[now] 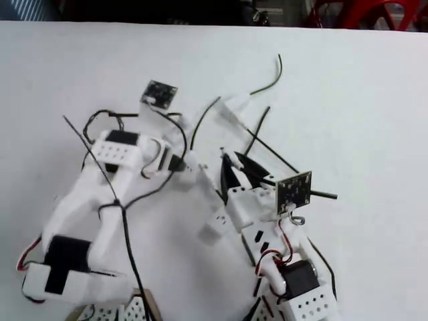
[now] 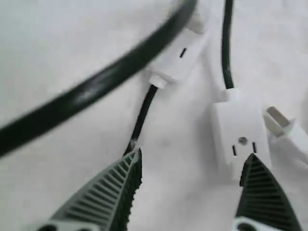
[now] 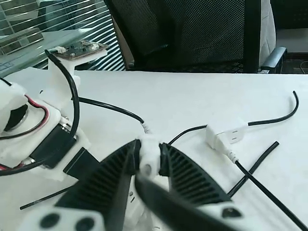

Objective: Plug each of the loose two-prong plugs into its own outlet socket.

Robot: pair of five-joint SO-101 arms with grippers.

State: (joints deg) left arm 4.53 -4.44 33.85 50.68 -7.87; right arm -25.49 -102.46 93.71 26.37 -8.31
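From above, two white arms sit on the white bench (image 1: 361, 100). The right tool (image 1: 235, 168), black and ridged, is near the middle of the bench. A white plastic plug piece with a thin black cord (image 1: 232, 108) lies at its 12 o'clock, apart from it. Black cords cross all around here. I think a cord could catch on an arm and drag a piece away.

From the left wrist, the left tool (image 2: 192, 156) is spread wide and holds nothing. A white blocky socket with two little slots (image 2: 239, 130) lies just by one finger (image 2: 262, 192). A loose white plug with flat metal prongs (image 2: 288, 130) lies right beside the socket. If the tool closes here, it may bump the socket and push it away instead of grabbing it.

From the right wrist, the right tool (image 3: 149, 146) is pinching a small white cord end (image 3: 148, 156). Its front is hidden, so I cannot tell how it is turned. It could twist in the grip, and then it would miss its mate.
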